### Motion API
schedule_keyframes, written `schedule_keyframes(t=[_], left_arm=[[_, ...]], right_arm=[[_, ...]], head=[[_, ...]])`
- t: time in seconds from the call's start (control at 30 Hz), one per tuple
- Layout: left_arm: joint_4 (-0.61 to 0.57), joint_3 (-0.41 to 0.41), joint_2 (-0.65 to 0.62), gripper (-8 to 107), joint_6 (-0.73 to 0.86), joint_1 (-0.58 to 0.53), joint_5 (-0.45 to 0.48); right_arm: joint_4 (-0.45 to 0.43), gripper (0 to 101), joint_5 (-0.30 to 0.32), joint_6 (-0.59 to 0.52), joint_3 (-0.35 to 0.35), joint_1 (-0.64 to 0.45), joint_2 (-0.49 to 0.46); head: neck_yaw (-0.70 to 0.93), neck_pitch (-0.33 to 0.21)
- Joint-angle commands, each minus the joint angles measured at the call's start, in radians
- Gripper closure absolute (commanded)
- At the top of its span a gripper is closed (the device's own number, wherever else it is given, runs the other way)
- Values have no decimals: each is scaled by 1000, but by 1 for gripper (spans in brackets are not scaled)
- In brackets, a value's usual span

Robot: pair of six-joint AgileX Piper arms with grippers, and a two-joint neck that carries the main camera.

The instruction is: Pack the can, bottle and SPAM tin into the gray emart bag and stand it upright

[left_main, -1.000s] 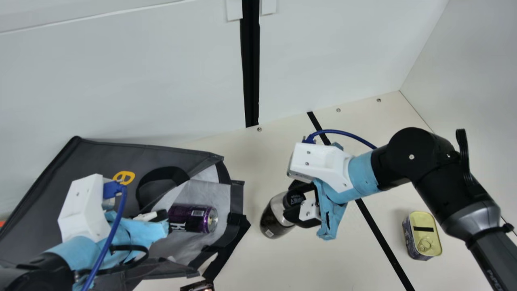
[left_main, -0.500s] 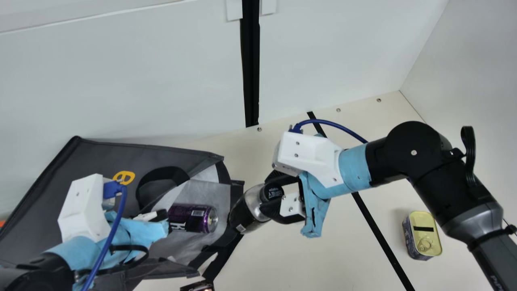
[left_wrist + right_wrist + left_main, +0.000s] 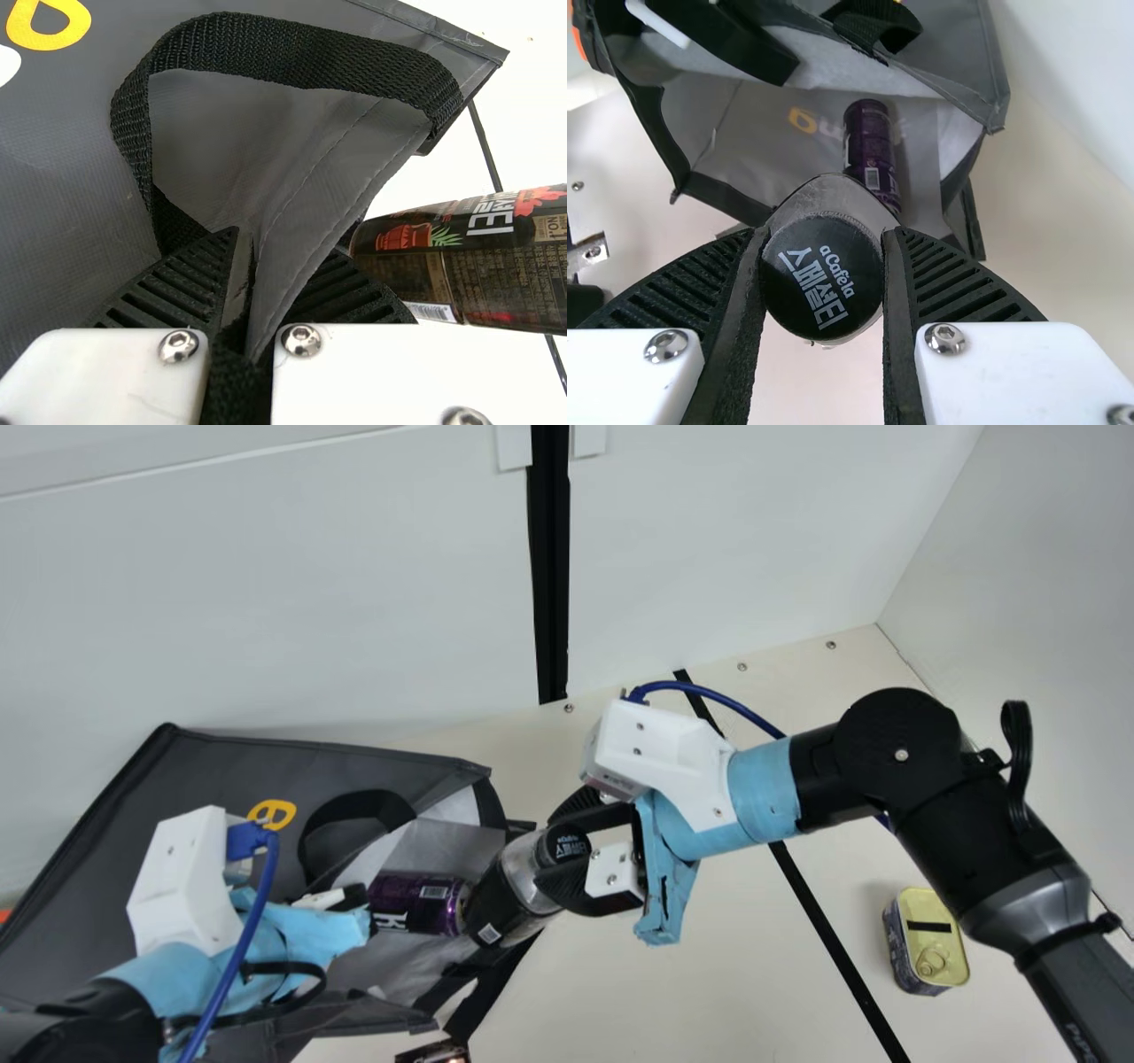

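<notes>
While the left gripper [image 3: 358, 896] pinches the one gray emart bag [image 3: 208, 771] by its edge, its two fingers closed on the fabric, the right gripper [image 3: 560, 849] has its two fingers clamped around the cap end of the one bottle [image 3: 507, 896]. Tilted, the bottle has its base at the bag's open mouth, close to the one purple can [image 3: 406, 908] lying inside. One SPAM tin [image 3: 928, 943] stands on the counter [image 3: 709, 974], well apart from the bag.

Bottle [image 3: 824, 279] in right claw [image 3: 558, 841], purple can [image 3: 869, 142] inside gray bag [image 3: 952, 44]
</notes>
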Motion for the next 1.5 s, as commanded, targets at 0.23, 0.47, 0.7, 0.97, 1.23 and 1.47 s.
schedule_keyframes(t=[0.23,0.47,0.7,0.97,1.23,1.47], left_arm=[[0,0,0,107,0,0,0],[0,0,0,107,0,0,0],[0,0,0,107,0,0,0],[0,0,0,107,0,0,0],[0,0,0,107,0,0,0],[0,0,0,107,0,0,0]], right_arm=[[20,101,0,-21,11,6,20],[32,101,0,-31,17,9,43],[44,101,0,-37,16,14,72],[67,101,0,-36,4,31,107],[101,101,0,-31,-19,57,145],[130,101,0,-26,-37,79,177]], head=[[-1,-23],[-1,-23],[-1,-23],[-1,-23],[-1,-23],[-1,-23]])
